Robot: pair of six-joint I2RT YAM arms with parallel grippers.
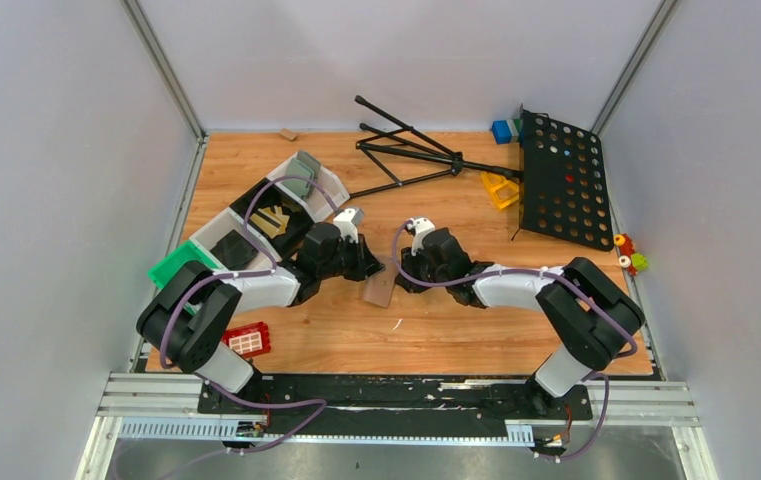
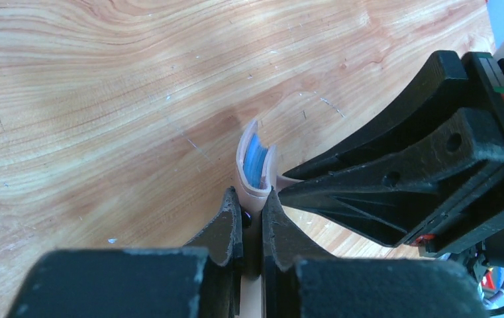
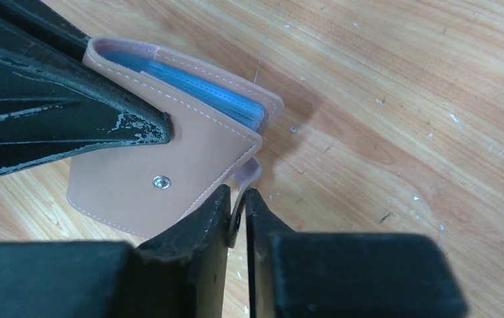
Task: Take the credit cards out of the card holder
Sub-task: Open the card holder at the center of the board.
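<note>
Your card holder (image 3: 189,146) is salmon-tan, blue inside; your left gripper (image 2: 252,200) and right gripper (image 3: 237,201) each pinch its edge, jaws nearly closed.

Salmon-tan flat card holder (image 1: 379,290) at centre of light wooden counter (image 1: 456,330), between left jaws and right jaws, white plastic bins (image 1: 214,232) behind-left, black folded tripod (image 1: 406,150) behind, black perforated panel (image 1: 566,185) back right, red tray (image 1: 231,336) front left
</note>
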